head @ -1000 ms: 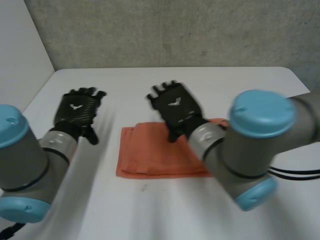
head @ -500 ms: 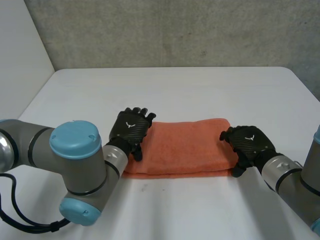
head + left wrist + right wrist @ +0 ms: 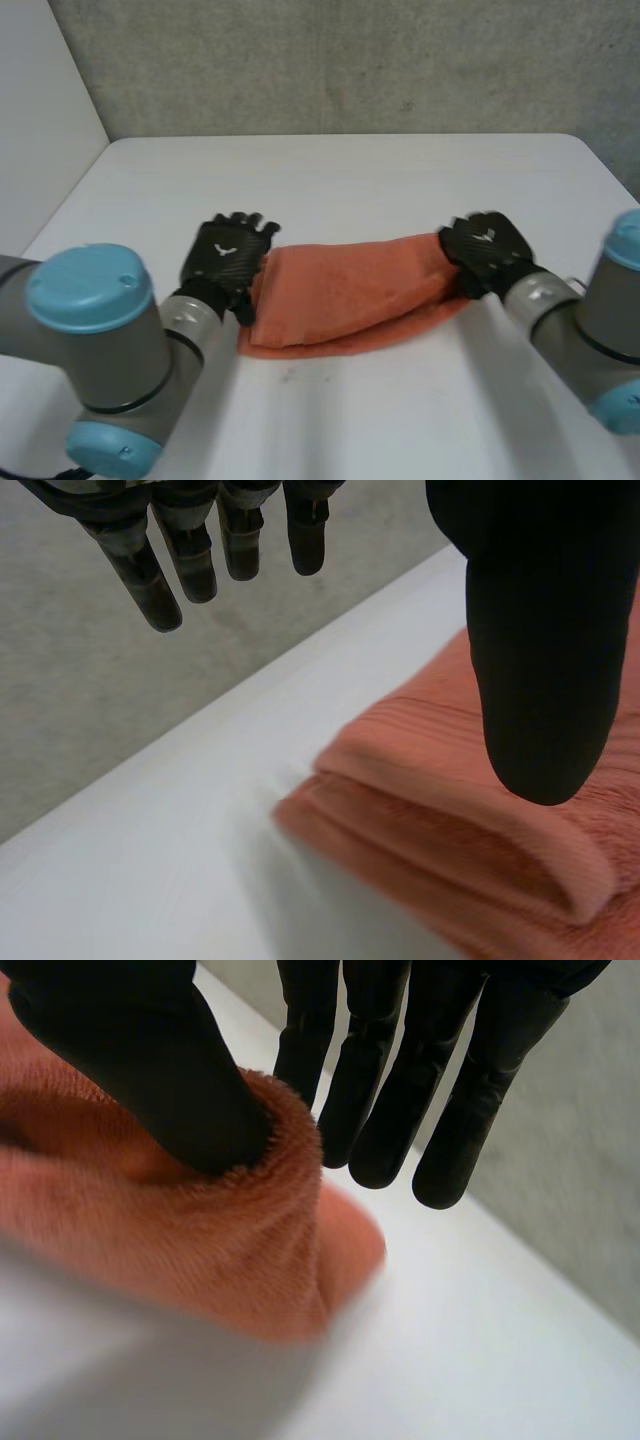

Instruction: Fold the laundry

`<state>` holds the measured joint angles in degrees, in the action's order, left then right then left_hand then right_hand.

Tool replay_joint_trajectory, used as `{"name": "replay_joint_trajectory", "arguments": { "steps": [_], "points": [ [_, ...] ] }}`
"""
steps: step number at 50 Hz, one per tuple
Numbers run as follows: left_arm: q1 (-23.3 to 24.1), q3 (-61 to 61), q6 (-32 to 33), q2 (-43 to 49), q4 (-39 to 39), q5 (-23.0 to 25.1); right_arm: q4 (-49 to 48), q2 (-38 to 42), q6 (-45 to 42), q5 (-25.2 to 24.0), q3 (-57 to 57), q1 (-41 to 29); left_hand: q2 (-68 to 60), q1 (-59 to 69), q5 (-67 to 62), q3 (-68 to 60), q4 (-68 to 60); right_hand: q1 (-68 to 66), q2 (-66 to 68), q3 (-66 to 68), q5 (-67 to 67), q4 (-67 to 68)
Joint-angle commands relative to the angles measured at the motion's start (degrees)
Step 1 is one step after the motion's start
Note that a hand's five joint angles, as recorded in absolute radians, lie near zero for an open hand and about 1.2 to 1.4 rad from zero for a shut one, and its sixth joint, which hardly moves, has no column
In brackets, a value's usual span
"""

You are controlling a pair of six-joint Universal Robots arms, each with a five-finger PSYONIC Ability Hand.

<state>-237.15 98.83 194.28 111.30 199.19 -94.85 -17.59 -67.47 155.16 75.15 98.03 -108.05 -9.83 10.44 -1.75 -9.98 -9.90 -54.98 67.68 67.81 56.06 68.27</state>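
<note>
An orange folded towel (image 3: 340, 295) lies on the white table (image 3: 330, 175) in the head view. My right hand (image 3: 485, 248) is at the towel's right end, pinching the top layer's edge between thumb and fingers and holding it raised. The right wrist view shows the thumb (image 3: 130, 1055) pressed into the towel's (image 3: 200, 1235) rolled edge against the fingers (image 3: 400, 1090). My left hand (image 3: 228, 255) hovers at the towel's left end with straight fingers. In the left wrist view its fingers (image 3: 165, 565) hang over bare table and its thumb (image 3: 535, 640) hangs above the stacked folds (image 3: 440, 815).
A grey wall (image 3: 350, 60) runs behind the table's far edge. Both arms reach in from the near side, the left arm (image 3: 100, 350) and the right arm (image 3: 590, 330) flanking the towel.
The right hand has shut on the towel's right end and lifted its top layer. The left hand has slid a little leftwards, off the towel's top to its left end.
</note>
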Motion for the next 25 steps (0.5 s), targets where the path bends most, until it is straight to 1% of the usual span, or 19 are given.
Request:
{"name": "replay_joint_trajectory", "arguments": {
  "steps": [1, 2, 3, 4, 6, 7, 9, 10, 11, 12, 14, 16, 17, 18, 20, 23, 25],
  "points": [
    [-3.0, 4.6, -0.1, -6.2, -0.2, -3.2, 1.8, 6.4, -1.3, 1.5, -14.9, -19.9, -0.4, -0.2, 1.5, -0.2, -0.3, -25.0, 12.3, 12.2, 13.9, 11.7],
    [-3.9, 5.4, -0.1, -7.3, -0.3, -3.4, 1.8, 6.4, -1.3, 1.5, -14.9, -19.9, -0.4, -0.2, 1.5, -0.2, -0.3, -25.0, 12.3, 12.2, 13.9, 11.7],
    [-5.2, 6.2, -0.1, -8.4, -0.4, -3.5, 1.9, 8.0, -1.5, 1.1, -17.1, -22.7, -0.4, -0.2, 1.5, -0.2, -0.3, -25.0, 12.3, 12.2, 13.9, 11.7],
    [-5.2, 6.2, -0.1, -8.4, -0.4, -3.5, 1.9, 8.1, -1.5, 1.0, -17.1, -22.7, -0.4, -0.2, 1.5, -0.2, -0.3, -25.0, 12.3, 12.2, 13.9, 11.7],
    [-7.4, 7.4, -0.3, -9.9, -0.5, -3.5, 2.0, 12.9, -2.4, 0.5, -20.9, -27.1, -0.4, -0.2, 1.5, -0.2, -0.3, -25.0, 12.3, 12.2, 13.9, 11.7],
    [-7.5, 7.4, -0.3, -9.9, -0.5, -3.5, 2.0, 12.9, -2.4, 0.5, -20.9, -27.1, -0.4, -0.2, 1.5, -0.2, -0.3, -25.0, 12.3, 12.2, 13.9, 11.7],
    [-8.4, 7.6, -0.6, -10.0, -0.6, -3.5, 2.6, 18.1, -3.0, -1.1, -23.7, -30.9, -0.4, -0.2, 1.5, -0.2, -0.3, -25.0, 12.3, 12.2, 13.9, 11.7],
    [-9.0, 7.7, -1.2, -10.1, -0.6, -3.5, 2.6, 18.2, -3.0, -1.1, -23.8, -30.9, -0.4, -0.2, 1.5, -0.2, -0.3, -25.0, 12.3, 12.2, 13.9, 11.7],
    [-9.6, 7.7, -2.0, -10.1, -0.7, -3.5, 3.3, 20.6, -3.3, -1.7, -24.7, -32.0, -0.4, -0.2, 1.5, -0.2, -0.3, -25.0, 12.3, 12.2, 13.9, 11.7],
    [-9.6, 7.7, -2.0, -10.1, -0.7, -3.5, 3.3, 20.6, -3.3, -1.7, -24.7, -32.0, -0.4, -0.2, 1.5, -0.2, -0.3, -25.0, 12.3, 12.2, 13.9, 11.7],
    [-10.3, 7.4, -3.9, -10.0, -0.9, -3.3, 5.4, 23.2, -4.0, -1.4, -26.3, -32.5, -0.4, -0.2, 1.5, -0.2, -0.3, -25.0, 12.3, 12.2, 13.9, 11.7],
    [-10.3, 7.2, -4.5, -10.0, -1.0, -3.2, 6.2, 22.9, -4.2, -0.9, -27.0, -32.5, -0.4, -0.2, 1.5, -0.2, -0.3, -25.0, 12.3, 12.2, 13.9, 11.7],
    [-10.4, 6.7, -4.9, -10.0, -0.9, -3.1, 6.8, 21.9, -3.6, -0.4, -27.5, -32.4, -0.4, -0.2, 1.5, -0.2, -0.3, -20.7, 8.0, 7.9, 9.7, 7.5],
    [-10.4, 6.7, -4.9, -10.0, -0.9, -3.1, 6.8, 21.9, -3.6, -0.4, -27.5, -32.4, -0.4, -0.2, 1.5, -0.2, -0.3, -20.7, 8.0, 7.9, 9.6, 7.4],
    [-10.5, 6.1, -5.1, -10.0, -0.9, -3.0, 6.8, 17.4, -1.4, 1.2, -27.7, -32.0, -0.4, -0.2, 1.5, -0.2, -0.3, 45.0, -57.7, -57.8, -56.1, -58.3],
    [-10.5, 4.1, -5.3, -9.1, -0.9, -2.9, 6.7, 15.0, 0.8, 2.3, -27.5, -31.1, -0.5, -0.1, 1.4, -0.4, -0.5, 45.0, -57.7, -57.8, -56.1, -58.3],
    [-9.9, 1.6, -5.4, -7.1, -0.9, -2.8, 6.7, 11.2, 7.0, 4.0, -26.2, -28.2, -0.9, 0.3, 1.0, -0.7, -0.8, 45.0, -57.7, -57.8, -56.1, -58.3]
  ]
}}
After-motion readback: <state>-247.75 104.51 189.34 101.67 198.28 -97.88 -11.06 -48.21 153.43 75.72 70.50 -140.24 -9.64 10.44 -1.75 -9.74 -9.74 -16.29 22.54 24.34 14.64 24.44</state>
